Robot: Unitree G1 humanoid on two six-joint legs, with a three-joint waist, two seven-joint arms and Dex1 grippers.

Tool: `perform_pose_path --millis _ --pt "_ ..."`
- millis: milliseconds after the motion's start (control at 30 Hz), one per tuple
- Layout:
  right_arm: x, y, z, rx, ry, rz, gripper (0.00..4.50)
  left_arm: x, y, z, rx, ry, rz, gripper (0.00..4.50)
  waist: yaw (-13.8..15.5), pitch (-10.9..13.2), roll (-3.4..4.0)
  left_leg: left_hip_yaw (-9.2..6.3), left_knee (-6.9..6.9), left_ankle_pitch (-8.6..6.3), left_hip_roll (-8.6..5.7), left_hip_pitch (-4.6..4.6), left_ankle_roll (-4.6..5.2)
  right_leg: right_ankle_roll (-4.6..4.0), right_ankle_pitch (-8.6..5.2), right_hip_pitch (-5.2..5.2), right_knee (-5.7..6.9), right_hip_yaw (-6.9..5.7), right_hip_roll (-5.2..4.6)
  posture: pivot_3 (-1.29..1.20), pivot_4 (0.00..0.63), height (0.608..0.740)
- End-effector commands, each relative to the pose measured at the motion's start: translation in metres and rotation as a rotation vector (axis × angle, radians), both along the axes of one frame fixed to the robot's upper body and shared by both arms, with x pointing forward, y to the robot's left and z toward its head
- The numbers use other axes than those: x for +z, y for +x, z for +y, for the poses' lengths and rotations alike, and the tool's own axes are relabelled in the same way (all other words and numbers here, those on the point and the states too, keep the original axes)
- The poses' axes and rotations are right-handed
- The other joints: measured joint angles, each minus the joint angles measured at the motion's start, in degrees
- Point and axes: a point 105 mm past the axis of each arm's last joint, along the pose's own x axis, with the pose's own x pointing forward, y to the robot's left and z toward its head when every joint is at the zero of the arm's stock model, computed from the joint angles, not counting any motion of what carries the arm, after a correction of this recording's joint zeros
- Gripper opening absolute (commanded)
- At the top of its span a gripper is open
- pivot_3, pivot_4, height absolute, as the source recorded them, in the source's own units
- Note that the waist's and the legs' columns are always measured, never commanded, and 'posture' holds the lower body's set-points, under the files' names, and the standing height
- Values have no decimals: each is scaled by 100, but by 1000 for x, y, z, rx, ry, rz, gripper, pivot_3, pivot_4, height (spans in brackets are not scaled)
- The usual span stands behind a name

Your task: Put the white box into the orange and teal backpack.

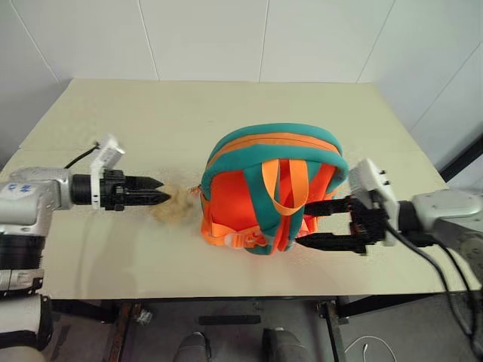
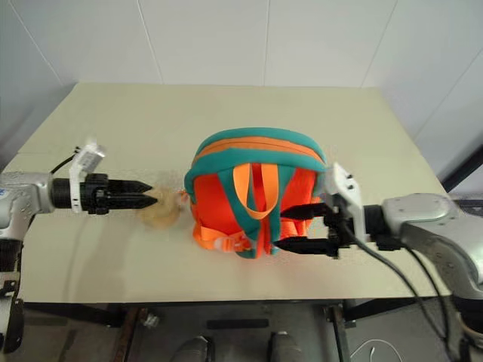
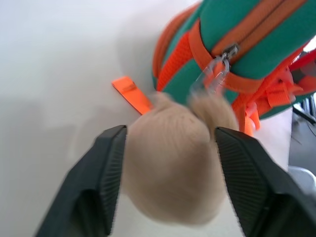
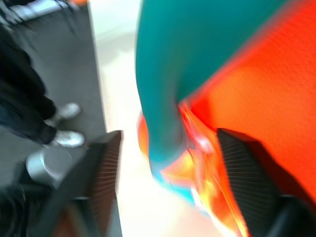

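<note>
On table (image 1: 226, 113) | orange and teal backpack (image 1: 272, 192) upright | both hands spread beside it

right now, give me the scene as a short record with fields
surface: beige table
backpack: orange and teal backpack standing mid-table, zipper shut, straps facing the robot
plush: tan plush piece at the backpack's left side
left gripper: left gripper open, fingers either side of the plush
right gripper: right gripper open at the backpack's right side, holding nothing
white box: not visible
</note>
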Motion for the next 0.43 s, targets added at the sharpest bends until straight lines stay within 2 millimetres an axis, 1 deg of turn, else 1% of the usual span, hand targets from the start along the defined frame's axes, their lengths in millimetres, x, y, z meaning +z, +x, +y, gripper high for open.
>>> perform_pose_path --millis 33,67,100,133,167,200,267,367,433 --pt "15 2 -30 -86 -64 -62 4500 21 -7 13 1 -26 -167 4212 -3 0 0 3 0 0 0 2 0 -1 0 0 -1 0 -2 0 150 740" --pt "15 3 -37 -109 -83 -67 4500 23 -9 14 -6 -38 -200 4480 -2 0 0 4 1 0 0 4 0 -2 -1 2 -2 0 -2 0 150 740" --pt "15 4 -42 -123 -93 -71 4500 24 -9 14 -12 -46 -223 4480 -2 0 0 5 2 0 0 4 0 -2 0 2 -1 0 -2 0 150 740" --pt "17 8 -54 -172 -107 -84 4500 33 -9 18 -6 -85 -309 4480 -3 0 0 5 4 0 0 5 0 -2 0 2 -1 0 -3 0 150 740" --pt "19 12 -66 -221 -114 -101 4500 36 -11 24 -4 -99 -352 4480 -1 0 0 6 4 0 0 5 0 -2 0 2 0 0 -3 0 150 740" --pt "22 17 -76 -268 -104 -129 4500 39 -12 28 2 -111 -399 4480 0 0 -1 7 5 0 0 6 0 -2 1 3 0 1 -3 0 150 740" --pt "29 28 -91 -344 -27 -181 4500 41 -11 33 17 -123 -441 4480 -1 0 -1 8 5 0 -2 5 -1 -1 1 3 -1 1 -4 0 150 740" --pt "28 36 -104 -390 16 -207 4500 44 -12 33 20 -129 -475 4480 -6 -1 -2 12 4 0 -2 6 -1 3 4 3 -2 2 -4 0 150 740" --pt "27 42 -105 -406 43 -221 4500 47 -14 36 32 -129 -490 4480 -9 -1 -2 11 2 0 -1 6 -1 3 4 3 -1 2 -3 0 150 740"
